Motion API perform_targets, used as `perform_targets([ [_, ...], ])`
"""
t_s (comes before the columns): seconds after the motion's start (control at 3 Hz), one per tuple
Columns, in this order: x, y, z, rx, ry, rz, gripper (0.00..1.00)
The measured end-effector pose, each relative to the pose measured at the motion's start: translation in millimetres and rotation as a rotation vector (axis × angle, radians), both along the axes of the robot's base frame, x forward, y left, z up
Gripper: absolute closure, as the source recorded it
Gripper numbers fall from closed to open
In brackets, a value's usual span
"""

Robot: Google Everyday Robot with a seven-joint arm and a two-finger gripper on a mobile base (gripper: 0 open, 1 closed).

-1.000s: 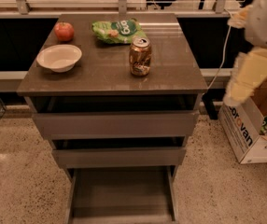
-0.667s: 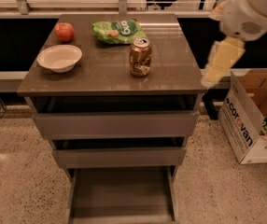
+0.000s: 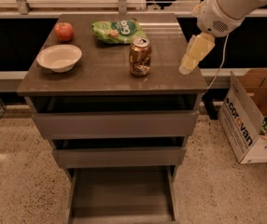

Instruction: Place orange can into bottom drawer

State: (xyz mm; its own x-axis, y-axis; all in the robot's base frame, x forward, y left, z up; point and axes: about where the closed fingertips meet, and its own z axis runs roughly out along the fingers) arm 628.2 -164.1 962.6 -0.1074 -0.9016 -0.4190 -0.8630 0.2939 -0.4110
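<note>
Camera view: the robot's pale gripper (image 3: 188, 65) hangs above the right edge of the cabinet top (image 3: 101, 73), holding nothing; whether it is open or closed cannot be told. The orange can (image 3: 140, 56) stands upright near the gripper, to its left in the view, apart from it. The bottom drawer (image 3: 123, 195) sits pulled out well below the gripper. This looks like the approach step. Next, the gripper must reach the can and grasp it.
</note>
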Motion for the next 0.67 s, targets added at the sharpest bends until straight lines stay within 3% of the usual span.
perform_targets([
  [0.67,20,31,-17,0.151,-0.055,0.065,0.0],
])
